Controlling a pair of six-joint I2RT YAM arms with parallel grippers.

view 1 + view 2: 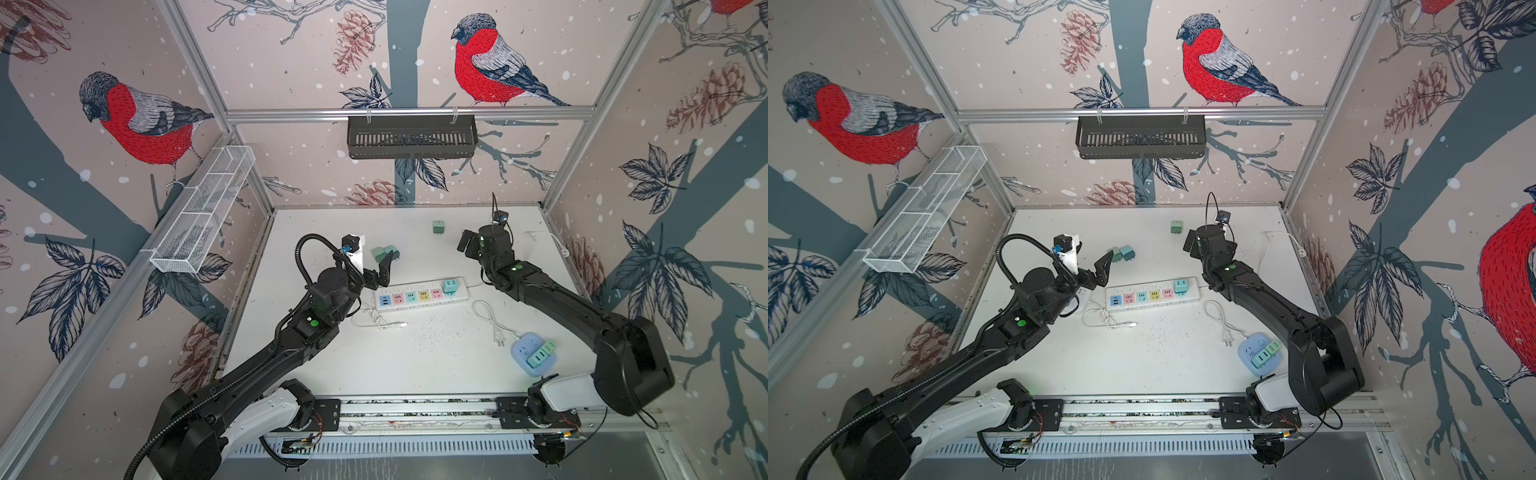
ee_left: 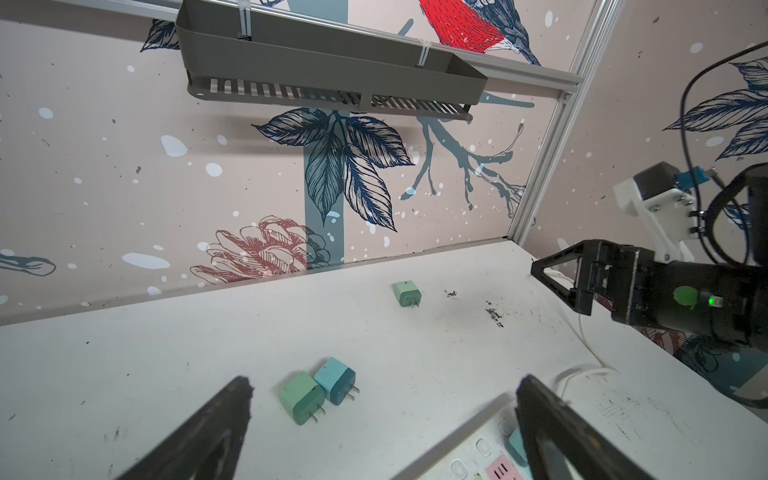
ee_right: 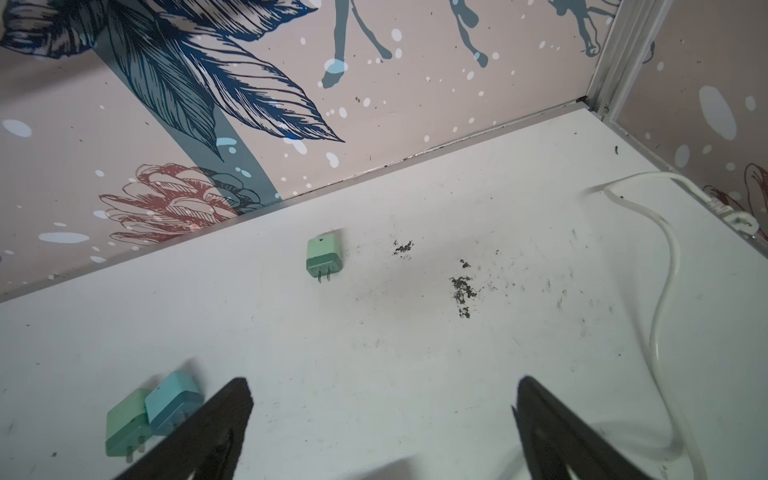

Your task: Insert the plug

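Two tools, left tool (image 2: 384, 384) and right tool (image 3: 382, 386), gape empty. Approach step, seemingly; next, right closes around the mint-green plastic plug (image 2: 301, 399).

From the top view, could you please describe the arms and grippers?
The left arm and right arm are black, with white base links and green stickers. A ribbed black hose follows the left arm. Black triangular fingers tip the left gripper and right gripper.

3 loose plugs (image 1: 378, 252) (image 1: 392, 250) (image 1: 438, 227), 2 pwr strips (image 1: 422, 286) (image 1: 524, 347), 2 baskets (image 1: 411, 137) (image 1: 203, 208).
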